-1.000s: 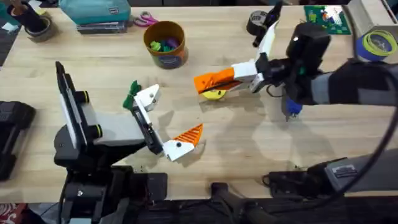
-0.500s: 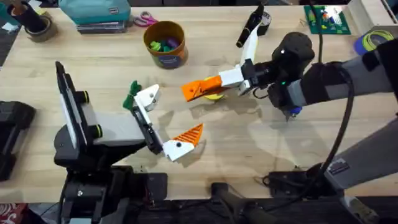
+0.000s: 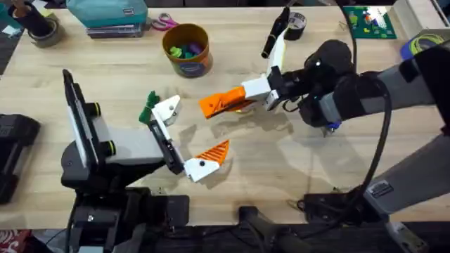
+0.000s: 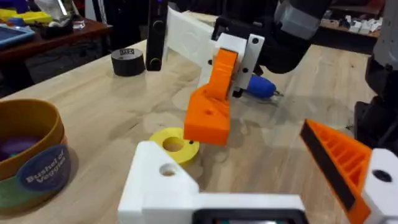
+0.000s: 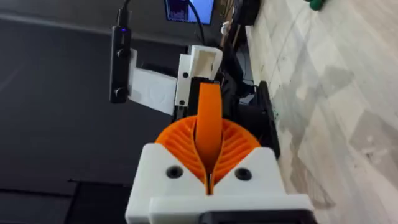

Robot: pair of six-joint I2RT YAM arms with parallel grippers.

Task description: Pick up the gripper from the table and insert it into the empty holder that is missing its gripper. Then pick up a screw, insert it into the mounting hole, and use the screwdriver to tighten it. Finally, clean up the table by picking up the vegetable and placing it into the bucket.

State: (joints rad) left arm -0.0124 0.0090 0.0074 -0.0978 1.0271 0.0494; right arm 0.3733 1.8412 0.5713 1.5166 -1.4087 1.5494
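Note:
My right gripper [image 3: 223, 102] is shut on the orange ribbed gripper [image 5: 209, 118], holding it above the table [image 3: 267, 161]. In the left wrist view that orange gripper [image 4: 208, 117] hangs just over a yellow ring [image 4: 174, 144]. My left gripper [image 3: 188, 135] is open, its jaws wide apart with nothing between them. One jaw is the bare white holder [image 3: 167, 109] [image 4: 163, 180]; the other carries an orange tip [image 3: 214, 151]. The green vegetable [image 3: 148, 107] lies beside the holder. The ochre bucket [image 3: 188, 49] stands behind. The blue screwdriver [image 4: 261, 87] lies under my right arm.
A black tape roll [image 3: 292, 24] lies at the back right and a teal box [image 3: 105, 14] at the back left. Scissors [image 3: 163, 22] lie near the bucket. A blue tape roll [image 3: 425, 48] sits at the far right edge.
My right gripper has carried the orange gripper leftward, closer to the left arm's jaws. The left arm has stayed still.

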